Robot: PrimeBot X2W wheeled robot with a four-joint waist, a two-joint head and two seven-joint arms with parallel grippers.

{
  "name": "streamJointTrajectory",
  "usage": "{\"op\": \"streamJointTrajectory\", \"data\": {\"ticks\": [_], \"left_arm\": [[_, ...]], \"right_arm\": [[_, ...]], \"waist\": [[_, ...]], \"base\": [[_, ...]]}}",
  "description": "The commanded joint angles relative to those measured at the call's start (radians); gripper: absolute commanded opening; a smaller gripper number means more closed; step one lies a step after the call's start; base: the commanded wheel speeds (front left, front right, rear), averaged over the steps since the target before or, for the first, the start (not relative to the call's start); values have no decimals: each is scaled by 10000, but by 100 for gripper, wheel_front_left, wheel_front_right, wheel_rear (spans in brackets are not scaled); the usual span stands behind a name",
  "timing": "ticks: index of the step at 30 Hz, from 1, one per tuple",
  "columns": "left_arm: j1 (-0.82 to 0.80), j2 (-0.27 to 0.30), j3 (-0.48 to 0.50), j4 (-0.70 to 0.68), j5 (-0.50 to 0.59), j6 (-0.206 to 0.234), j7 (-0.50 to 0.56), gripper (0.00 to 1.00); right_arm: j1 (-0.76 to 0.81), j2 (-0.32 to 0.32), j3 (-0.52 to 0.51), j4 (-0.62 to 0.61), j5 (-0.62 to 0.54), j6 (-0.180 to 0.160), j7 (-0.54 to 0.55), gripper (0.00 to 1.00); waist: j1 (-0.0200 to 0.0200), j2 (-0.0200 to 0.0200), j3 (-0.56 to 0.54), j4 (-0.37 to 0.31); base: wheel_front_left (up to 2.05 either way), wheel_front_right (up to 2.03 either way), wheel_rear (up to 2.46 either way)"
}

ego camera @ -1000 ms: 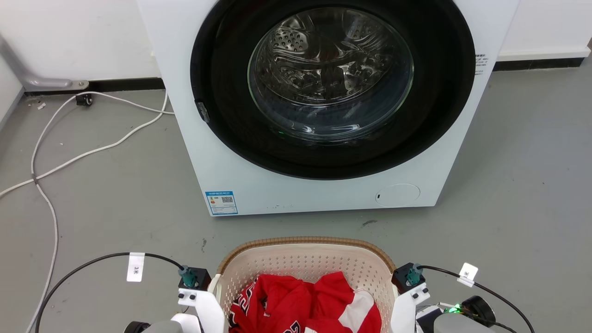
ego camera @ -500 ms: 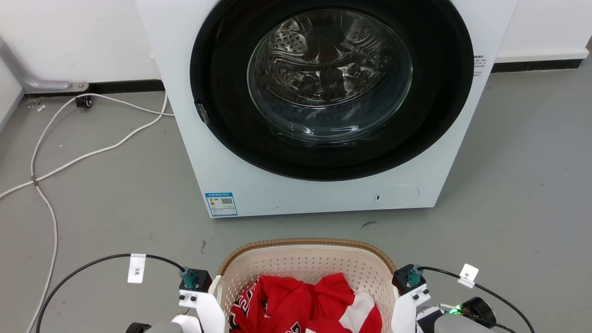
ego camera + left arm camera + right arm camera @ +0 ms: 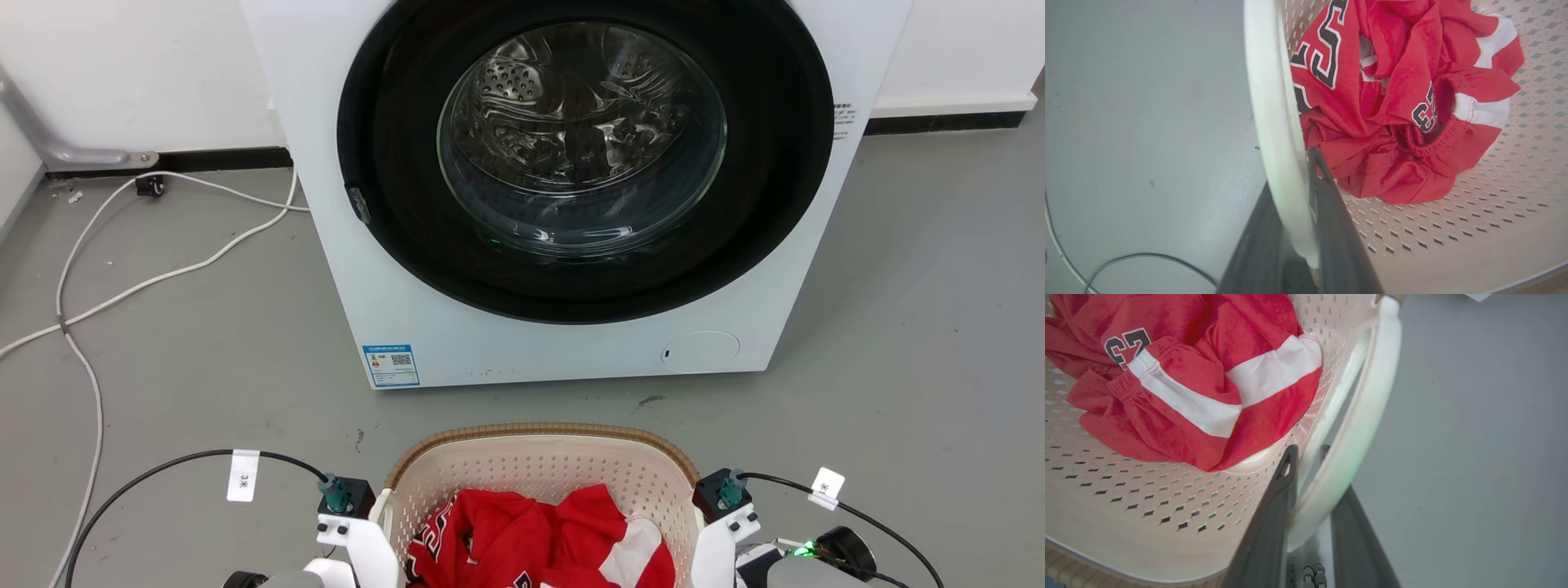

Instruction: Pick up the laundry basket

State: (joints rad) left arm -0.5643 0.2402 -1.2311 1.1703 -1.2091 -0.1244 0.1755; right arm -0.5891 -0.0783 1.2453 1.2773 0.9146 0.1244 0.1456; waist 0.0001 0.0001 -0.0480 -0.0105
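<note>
The laundry basket (image 3: 543, 430), cream with a brown rim, sits at the bottom centre of the head view and holds a red and white garment (image 3: 539, 535). In the left wrist view my left gripper (image 3: 1290, 175) is shut on the basket's white side handle (image 3: 1271, 94), one dark finger on each side of it. In the right wrist view my right gripper (image 3: 1307, 451) is likewise shut around the other white handle (image 3: 1372, 388). The head view shows only the wrist mounts beside the basket's two ends. I cannot tell whether the basket is off the floor.
A white washing machine (image 3: 392, 310) with a round glass door stands just beyond the basket. White cords (image 3: 163, 278) trail over the grey floor at the left. Black cables (image 3: 163, 467) run from both wrists.
The whole head view has slid slightly downward, so the camera moved. Both wrists stay at the basket's ends and the garment lies the same.
</note>
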Motion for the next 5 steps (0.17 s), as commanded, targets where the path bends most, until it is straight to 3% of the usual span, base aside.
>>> {"op": "streamJointTrajectory", "data": {"ticks": [1,5], "left_arm": [[-144,-36,-52,-100,7,-101,-85,0],[-129,-19,-100,-117,-56,-101,-103,0]], "right_arm": [[-19,26,53,-28,9,117,-38,0],[-8,29,91,-23,42,117,-57,0]], "waist": [[-1,-1,2,4],[-1,-1,13,0]], "base": [[0,0,0],[0,0,0]]}}
